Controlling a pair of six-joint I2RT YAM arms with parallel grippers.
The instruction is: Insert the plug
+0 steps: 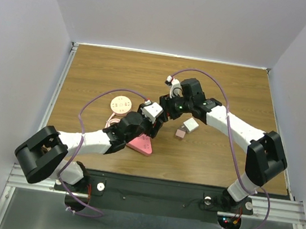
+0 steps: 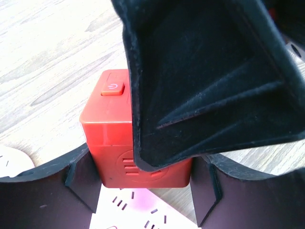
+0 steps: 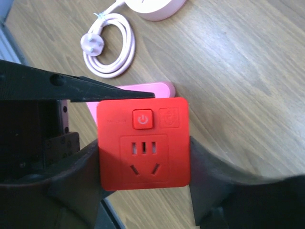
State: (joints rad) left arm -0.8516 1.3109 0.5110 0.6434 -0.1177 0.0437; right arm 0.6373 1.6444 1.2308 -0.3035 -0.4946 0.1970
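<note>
Two pincers of mine meet over the middle of the bench (image 1: 221,158), and both are on the same thing, the red plug cube (image 3: 143,143). In the right wrist view my right pincer (image 3: 143,164) pinches the cube, with a finger (image 3: 214,181) set against each side. The cube fills the centre of that frame, and its face, with the power button and socket slots, is turned to the camera. In the left wrist view my left pincer (image 2: 143,183) grips the same cube at the lower middle of the frame, a dark finger (image 2: 43,195) touching it on either flank. My other pincer's finger is the large black shape covering the upper right. The pink power strip (image 3: 161,88) shows as a sliver just above the cube in the right wrist view. The cube does not touch it. A coiled pink cable (image 3: 112,45) lies at the upper left of that frame. From above, a round pink disc (image 1: 120,105) sits left of centre and a white block (image 1: 191,125) right of centre.
</note>
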